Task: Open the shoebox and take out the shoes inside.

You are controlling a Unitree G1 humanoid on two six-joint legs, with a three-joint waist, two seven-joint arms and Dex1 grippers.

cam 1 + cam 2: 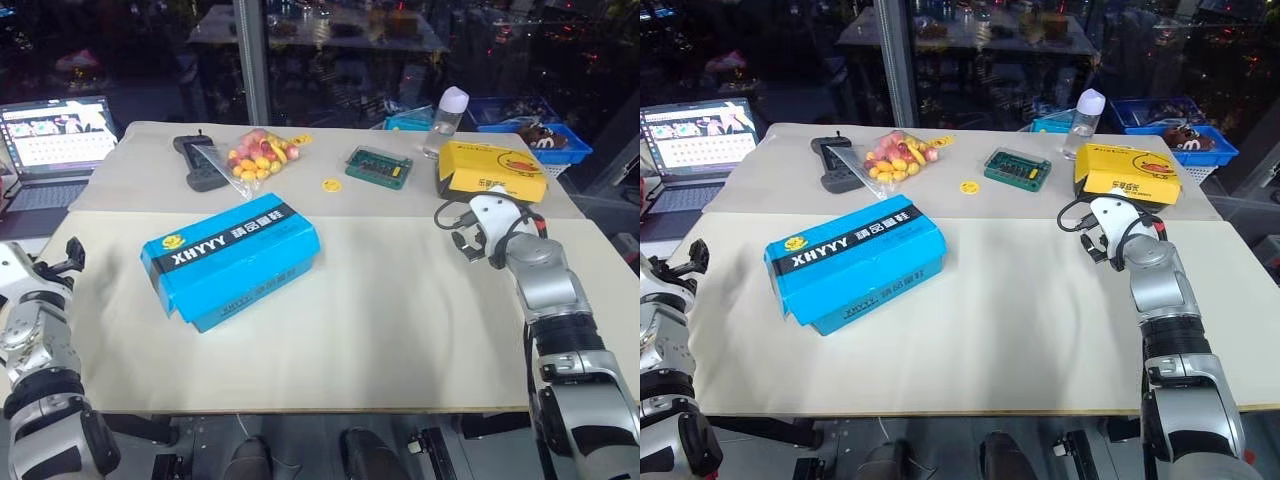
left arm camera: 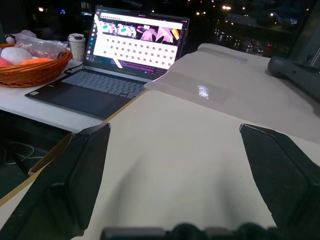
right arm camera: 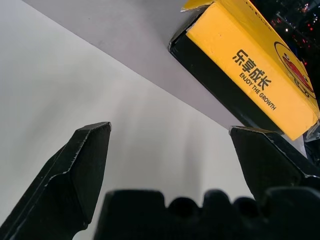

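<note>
The shoebox lies shut on the counter, long axis slanting away rightward; left tool nearer than right tool; both spread wide, empty.

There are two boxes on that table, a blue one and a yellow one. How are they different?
The blue box has white XHYYY lettering on a black band; the yellow box has a duck logo on its lid and black side walls. The blue box lies at a slant left of the middle of the table, away from both tools; the yellow box sits at the far right, just beyond the open right tool. The blue one looks larger. Both are closed.
</note>
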